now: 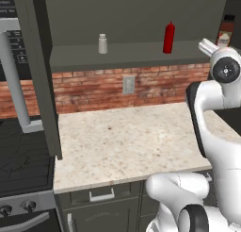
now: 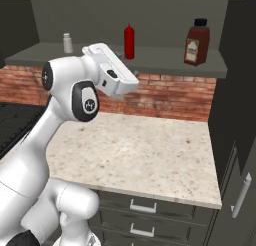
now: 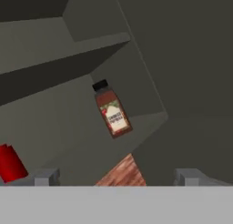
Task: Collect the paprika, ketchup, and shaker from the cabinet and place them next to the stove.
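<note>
Facing the paprika (image 3: 113,111) near the cabinet (image 2: 150,60) shelf's right end, the gripper (image 3: 116,176) stood wide, empty; rigid, probably smooth, best pinched mid-body.

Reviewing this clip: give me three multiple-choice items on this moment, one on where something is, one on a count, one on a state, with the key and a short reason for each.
1. Where does the paprika stand?
A. on the cabinet shelf
B. on the counter
C. on the stove

2. How many task items are on that shelf?
A. one
B. two
C. three

3. What state is the hand in?
A. shut on the ketchup
B. open, holding nothing
C. shut on the shaker

Key: 1 A, the dark bottle sits at the shelf's right end. 2 C, shaker, ketchup and paprika all stand there. 3 B, the hand view shows the fingertips wide apart with nothing between them.
</note>
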{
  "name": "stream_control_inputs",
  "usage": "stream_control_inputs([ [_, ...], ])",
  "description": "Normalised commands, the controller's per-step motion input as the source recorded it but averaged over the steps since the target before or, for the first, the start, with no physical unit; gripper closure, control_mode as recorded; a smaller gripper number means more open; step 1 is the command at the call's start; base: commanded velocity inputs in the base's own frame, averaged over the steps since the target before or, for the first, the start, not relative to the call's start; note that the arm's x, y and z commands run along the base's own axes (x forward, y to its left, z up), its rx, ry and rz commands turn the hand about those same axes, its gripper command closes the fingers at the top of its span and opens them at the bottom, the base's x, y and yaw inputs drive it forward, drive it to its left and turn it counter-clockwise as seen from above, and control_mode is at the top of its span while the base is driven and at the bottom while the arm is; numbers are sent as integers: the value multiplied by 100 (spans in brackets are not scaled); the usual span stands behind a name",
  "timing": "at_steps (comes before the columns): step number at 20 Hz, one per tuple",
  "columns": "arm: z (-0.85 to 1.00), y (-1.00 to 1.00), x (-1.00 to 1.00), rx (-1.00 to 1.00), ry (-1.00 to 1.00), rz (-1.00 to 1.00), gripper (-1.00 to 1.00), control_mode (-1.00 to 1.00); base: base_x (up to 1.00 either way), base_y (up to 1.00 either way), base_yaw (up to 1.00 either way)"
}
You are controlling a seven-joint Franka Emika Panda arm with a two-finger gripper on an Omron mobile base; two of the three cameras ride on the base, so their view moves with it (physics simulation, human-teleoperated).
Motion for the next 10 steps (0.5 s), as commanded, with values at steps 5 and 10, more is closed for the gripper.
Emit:
stream_control_inputs([
  [5, -11, -45, 8, -2, -5, 0, -100, -100, 0, 0, 0],
  [10, 25, -55, 0, -11, -3, 0, -100, -100, 0, 0, 0],
])
